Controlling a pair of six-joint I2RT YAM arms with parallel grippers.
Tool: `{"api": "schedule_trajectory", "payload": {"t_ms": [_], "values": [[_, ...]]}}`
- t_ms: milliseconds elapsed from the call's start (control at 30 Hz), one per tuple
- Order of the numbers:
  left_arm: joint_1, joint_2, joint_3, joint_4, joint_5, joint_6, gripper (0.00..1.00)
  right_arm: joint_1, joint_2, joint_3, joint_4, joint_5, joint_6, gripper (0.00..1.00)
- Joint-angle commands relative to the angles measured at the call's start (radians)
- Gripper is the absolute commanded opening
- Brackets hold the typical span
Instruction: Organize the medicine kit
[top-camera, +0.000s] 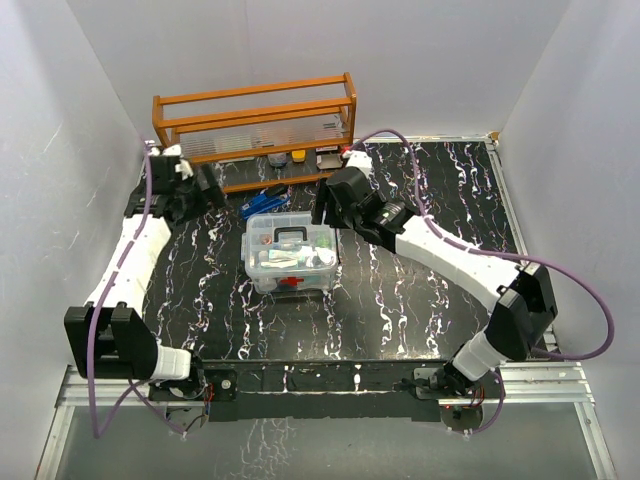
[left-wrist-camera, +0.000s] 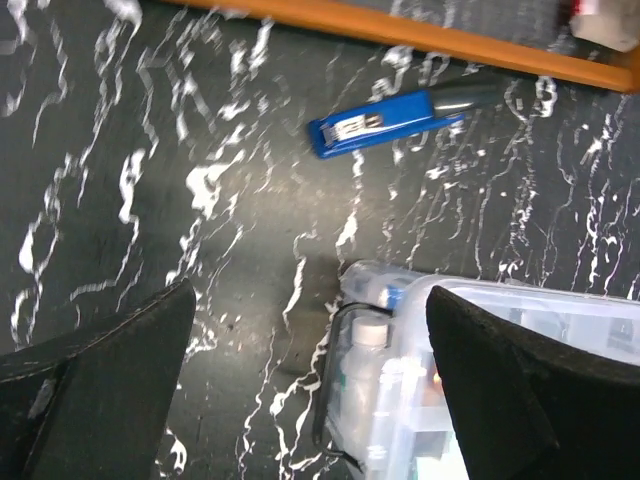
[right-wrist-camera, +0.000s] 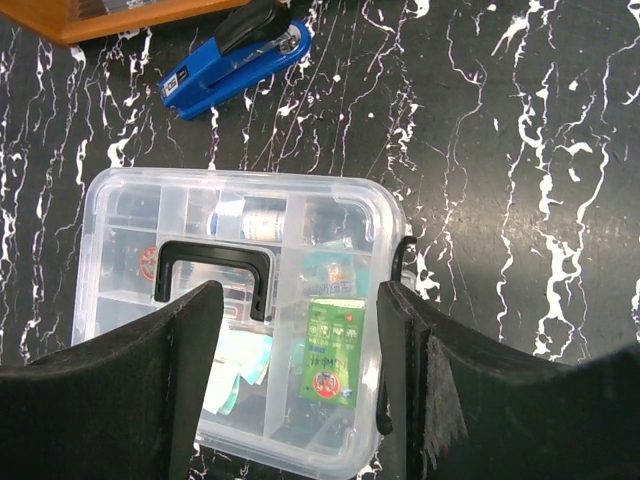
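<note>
The medicine kit stands mid-table, a clear box with its lid on, a dark handle on top and a red cross in front. A green packet and a white bottle show through the plastic. My right gripper hovers over the kit's far right part, open, with nothing held between its fingers. My left gripper is off to the kit's far left, wide open above bare table, with the kit's corner near its right finger.
A blue stapler lies between the kit and the orange wooden rack at the back. Small items sit on the rack's low shelf. White walls close in on the left, right and back.
</note>
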Motion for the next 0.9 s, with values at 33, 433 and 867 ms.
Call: {"api": "schedule_trajectory", "payload": {"t_ms": [33,433,867], "values": [[0.136,-0.111,-0.185,0.061,0.223,-0.142,0.99,0.026,0.066,0.112,-0.04,0.019,-0.061,0.6],[0.267,-0.14,-0.558,0.415,0.576,-0.491,0.98,0.149,0.266,0.344,-0.112,0.069,-0.218,0.66],[0.303,-0.097,-0.734,0.695,0.804,-0.727,0.99,0.192,0.414,0.463,-0.147,0.119,-0.318,0.7]]}}
